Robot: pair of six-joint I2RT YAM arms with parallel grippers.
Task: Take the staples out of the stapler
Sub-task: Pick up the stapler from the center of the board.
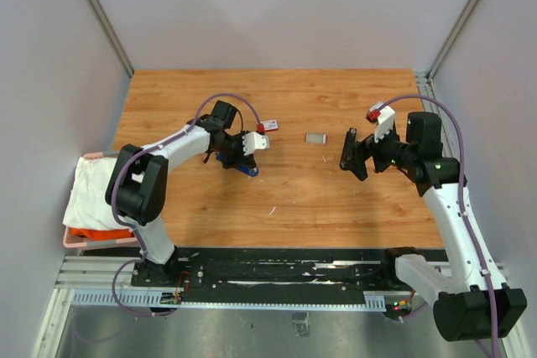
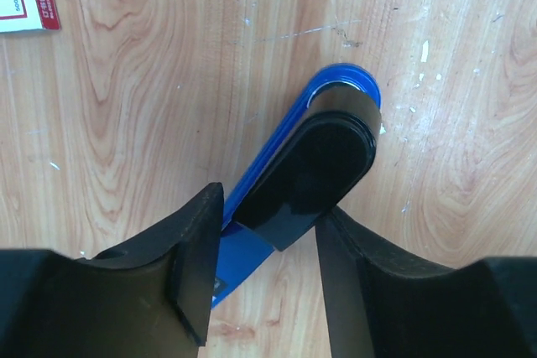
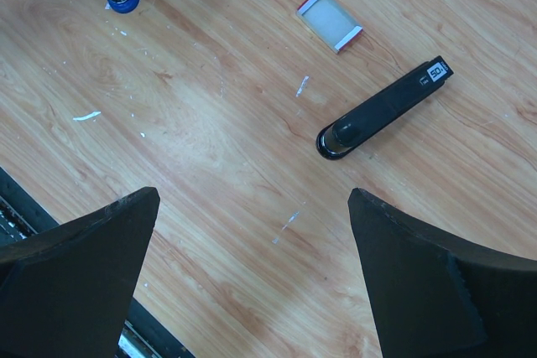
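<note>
The blue-based stapler with a black top arm (image 2: 323,157) lies at nine o'clock on the tabletop, my left claw (image 2: 268,207) closing around one end. I can't see any staples. I judge this the grasp step; next, swing the top open. My right claw (image 3: 252,199) hangs released at three o'clock. The scuffed wood-grain tabletop (image 1: 285,90) sits between pale grey walls (image 1: 277,6).

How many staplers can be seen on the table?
2. A blue stapler sits within the left tool. A black stapler lies ahead of the right tool, near a small red-edged box; it is visible in the top view.
</note>
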